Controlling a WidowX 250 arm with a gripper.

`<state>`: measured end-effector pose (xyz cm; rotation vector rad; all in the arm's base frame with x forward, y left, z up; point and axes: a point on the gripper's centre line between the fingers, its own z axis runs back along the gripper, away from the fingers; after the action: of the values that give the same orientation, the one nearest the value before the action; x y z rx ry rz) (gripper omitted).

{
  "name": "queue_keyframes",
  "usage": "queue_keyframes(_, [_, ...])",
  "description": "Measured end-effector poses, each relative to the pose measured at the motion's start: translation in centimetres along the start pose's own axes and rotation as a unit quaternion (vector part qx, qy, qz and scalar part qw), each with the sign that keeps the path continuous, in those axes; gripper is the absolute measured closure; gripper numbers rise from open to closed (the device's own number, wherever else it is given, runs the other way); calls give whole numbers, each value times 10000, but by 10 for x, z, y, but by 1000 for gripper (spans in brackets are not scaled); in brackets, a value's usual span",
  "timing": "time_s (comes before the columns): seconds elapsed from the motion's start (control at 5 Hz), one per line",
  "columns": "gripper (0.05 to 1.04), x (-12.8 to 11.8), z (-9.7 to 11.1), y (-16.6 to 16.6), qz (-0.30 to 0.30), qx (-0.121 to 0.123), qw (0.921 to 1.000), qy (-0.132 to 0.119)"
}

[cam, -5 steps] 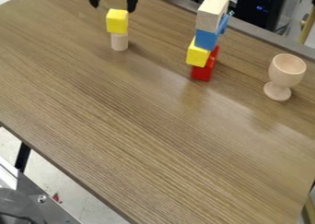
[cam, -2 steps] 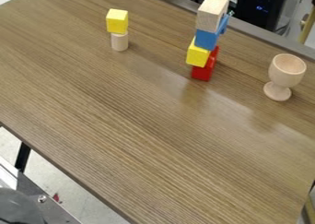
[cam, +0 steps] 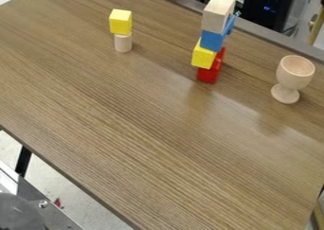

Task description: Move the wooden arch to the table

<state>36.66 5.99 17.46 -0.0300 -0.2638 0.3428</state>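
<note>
Your move looks undone: pale wooden piece [cam: 216, 13], likely wooden arch, tops stack, above blue piece [cam: 212, 41]. Left for you: grasp it, lift it clear, set it on bench [cam: 158, 144]. End effector: you can't tell whether wide, narrow or loaded. Your count: one likely arch, two yellow blocks [cam: 120, 22], one pale cylinder [cam: 122, 43], one wooden goblet [cam: 294, 73]; blue and red piece [cam: 207, 75], at least one each.

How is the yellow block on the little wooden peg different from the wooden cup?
The yellow block is bright yellow, while the wooden cup is pale wood. The block is boxy with flat sides; the cup is round with a stem. The block sits up on the peg, but the cup stands on the table.
</note>
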Motion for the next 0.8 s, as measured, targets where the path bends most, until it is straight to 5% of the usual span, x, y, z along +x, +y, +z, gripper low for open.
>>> queue_keyframes(0.4, [85,1,0,-24,-158,-219,9996,41])
queue_keyframes(0.8, [85,2,-22,-45,-448,-277,9982,272])
